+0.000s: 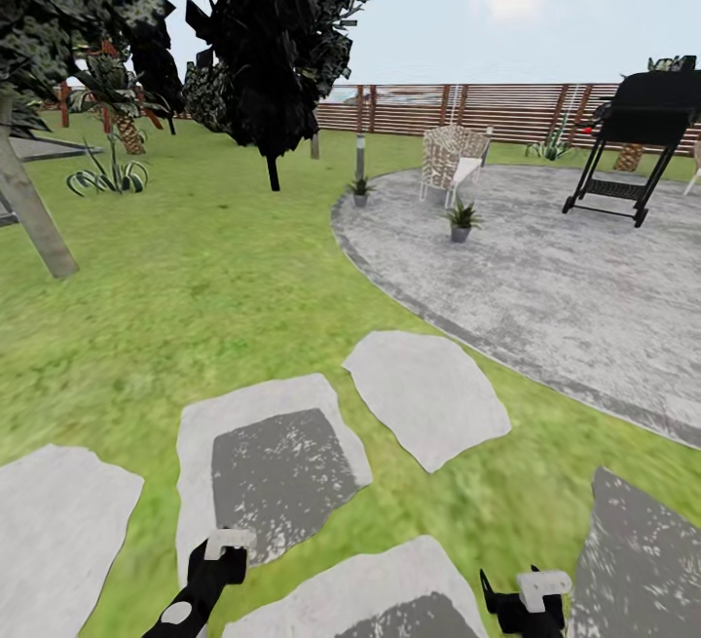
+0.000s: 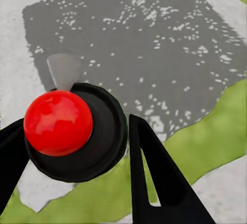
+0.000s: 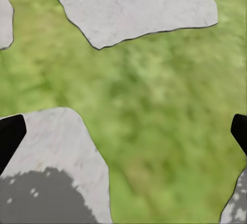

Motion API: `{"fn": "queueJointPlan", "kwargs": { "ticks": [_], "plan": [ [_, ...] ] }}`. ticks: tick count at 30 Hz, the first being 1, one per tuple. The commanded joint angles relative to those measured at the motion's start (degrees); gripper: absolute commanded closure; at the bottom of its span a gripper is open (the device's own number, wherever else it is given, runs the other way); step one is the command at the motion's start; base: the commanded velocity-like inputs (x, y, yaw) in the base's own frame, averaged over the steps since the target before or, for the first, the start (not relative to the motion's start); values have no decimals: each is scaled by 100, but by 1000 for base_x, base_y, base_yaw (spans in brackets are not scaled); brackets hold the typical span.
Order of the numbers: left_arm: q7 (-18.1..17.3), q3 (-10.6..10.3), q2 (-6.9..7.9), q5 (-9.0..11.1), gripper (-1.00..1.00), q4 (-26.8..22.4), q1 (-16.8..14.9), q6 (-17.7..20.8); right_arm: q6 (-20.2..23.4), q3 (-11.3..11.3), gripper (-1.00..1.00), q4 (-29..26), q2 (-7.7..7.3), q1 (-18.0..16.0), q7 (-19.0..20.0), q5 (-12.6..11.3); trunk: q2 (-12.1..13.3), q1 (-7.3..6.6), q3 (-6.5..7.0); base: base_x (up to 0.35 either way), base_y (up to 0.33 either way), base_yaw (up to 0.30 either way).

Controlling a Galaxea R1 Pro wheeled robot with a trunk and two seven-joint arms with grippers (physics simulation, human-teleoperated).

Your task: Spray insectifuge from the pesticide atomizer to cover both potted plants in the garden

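Ahead, in the head view, the patio [image 1: 545, 278] is lying beyond the lawn [image 1: 195, 278]. One potted plant [image 1: 461, 219] is standing upright on the patio's near part. The other plant [image 1: 360, 191] is sitting at the patio's edge, just beside a lamp [image 1: 360, 153]. Stepping stones [image 1: 428, 404] are leading toward the patio. The left gripper [image 1: 219, 555] and right gripper [image 1: 521, 599] are hanging low over those stones, well apart from the patio. Where the atomizer is, I cannot tell.

Looking along the left gripper [image 2: 77, 118], a red ball [image 2: 57, 122] on a black disc [image 2: 105, 142] is sitting between the fingers [image 2: 154, 183], over a shadowed stone [image 2: 128, 39]. What it is, and whether the fingers are gripping it, I cannot tell.

Looking along the right gripper [image 3: 128, 126], the fingers [image 3: 10, 136] are standing wide with nothing between them, over grass [image 3: 154, 106] and stones [image 3: 128, 3].

Judging from the task, the atomizer is likely handling as a light, stiff plastic bottle with smooth sides. The slim body below the spray head is the place to take hold, leaving the trigger free. Its long axis and the way its nozzle is pointing cannot be told yet.
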Motion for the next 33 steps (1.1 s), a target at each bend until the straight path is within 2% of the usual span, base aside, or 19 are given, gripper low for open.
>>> {"fn": "queueJointPlan", "kwargs": {
  "ticks": [1, 11, 33],
  "plan": [
    [-6, 43, -3, -60, 100, 5, -4, -22, -16, -5, -100, 3, 1, -2, -2, 27, -2, 2, -5, 338, 102, 0],
    [-6, 43, -3, -60, 100, 6, -4, -22, -16, -5, -100, -2, 8, -2, -1, 20, -2, 2, -5, 338, 102, 96],
    [-6, 43, -3, -53, 100, -1, -4, -22, -10, 12, -100, 20, 8, -2, 7, 45, -2, 2, -5, 338, 102, 4]
  ]
}}
